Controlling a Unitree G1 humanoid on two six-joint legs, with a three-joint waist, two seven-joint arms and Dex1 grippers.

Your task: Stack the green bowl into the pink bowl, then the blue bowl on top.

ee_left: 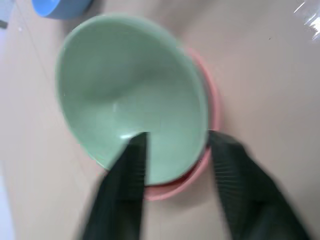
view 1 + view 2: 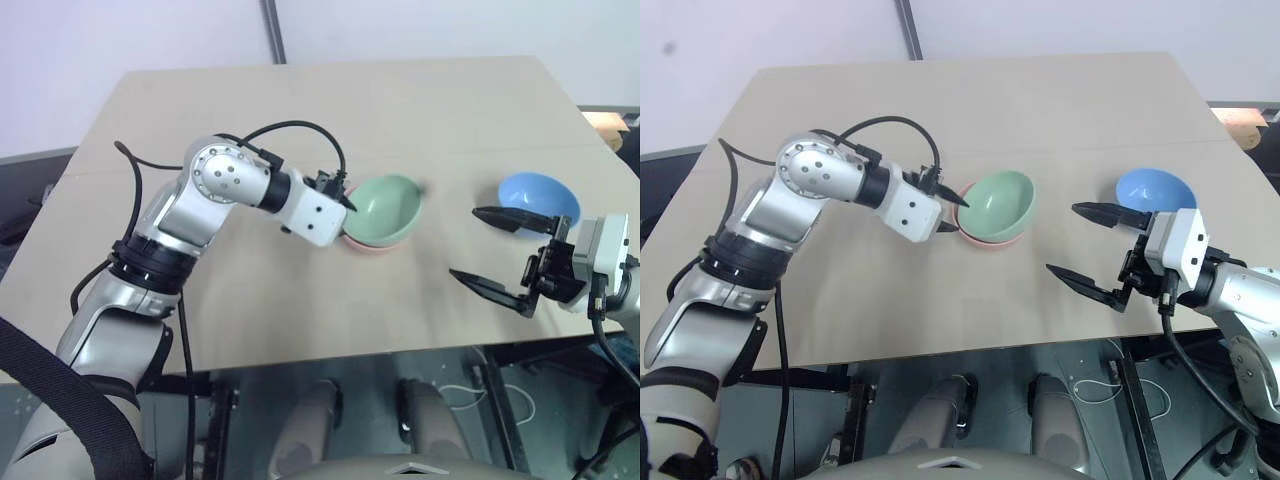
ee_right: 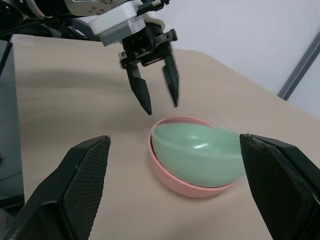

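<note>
Near the table's middle, the green bowl (image 2: 388, 207) sits tilted inside the pink bowl (image 3: 175, 176), not yet settled flat. My left gripper (image 3: 156, 92) has its fingers released just beside it. Farther right, my right gripper (image 2: 492, 250), spread wide and empty, waits near the blue bowl (image 2: 540, 198), which I judge goes on next.

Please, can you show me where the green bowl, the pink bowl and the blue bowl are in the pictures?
green bowl (image 2: 385, 205), left eye view, on its inner wall.
pink bowl (image 3: 172, 176), right wrist view, on its outer side wall below the green one.
blue bowl (image 2: 538, 194), left eye view, on its inside.
</note>
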